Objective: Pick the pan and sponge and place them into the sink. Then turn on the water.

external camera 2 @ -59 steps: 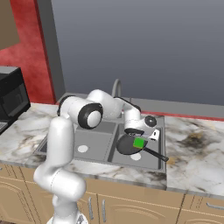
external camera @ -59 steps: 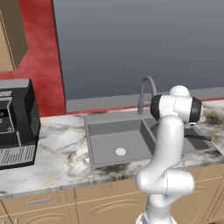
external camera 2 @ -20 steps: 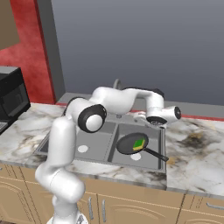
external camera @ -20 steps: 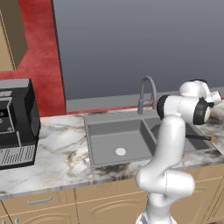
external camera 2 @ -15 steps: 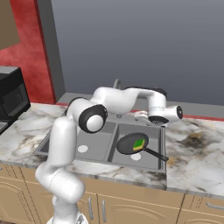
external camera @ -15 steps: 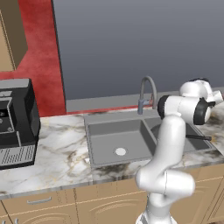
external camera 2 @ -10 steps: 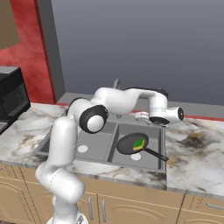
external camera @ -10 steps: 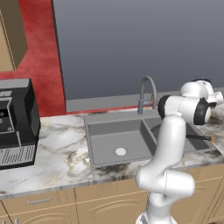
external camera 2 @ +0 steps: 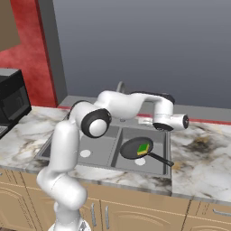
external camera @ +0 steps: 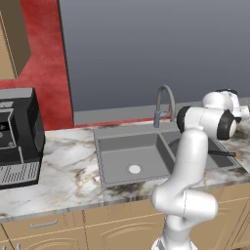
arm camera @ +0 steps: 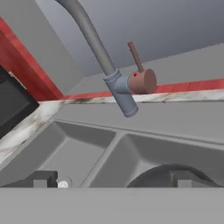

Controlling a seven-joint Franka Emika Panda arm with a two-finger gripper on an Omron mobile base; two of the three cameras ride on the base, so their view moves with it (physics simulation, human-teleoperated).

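Note:
The dark round pan (external camera 2: pixel 135 149) lies in the right basin of the grey sink (external camera 2: pixel 103 149), its thin handle (external camera 2: pixel 161 159) reaching over the front right corner. The green sponge (external camera 2: pixel 144 148) rests inside the pan. My gripper (external camera 2: pixel 163 127) hovers above the sink's right rim, open, with nothing between its fingers. In the hand view the gripper (arm camera: pixel 113 181) faces the grey gooseneck faucet (arm camera: pixel 94 39), whose reddish-brown lever (arm camera: pixel 136 56) stands up from a round side cap. The pan's rim (arm camera: pixel 166 171) shows just below. No water runs.
A black coffee machine (external camera: pixel 14 136) stands on the marble counter left of the sink (external camera: pixel 122 158). The faucet (external camera: pixel 165 100) rises at the sink's back edge before a grey wall. Bare marble counter (external camera 2: pixel 203 153) lies right of the sink.
Since three seconds ago my hand has lifted off the pan and swung right and back, leaving pan and sponge in the right basin. Over the last second it has barely drifted.

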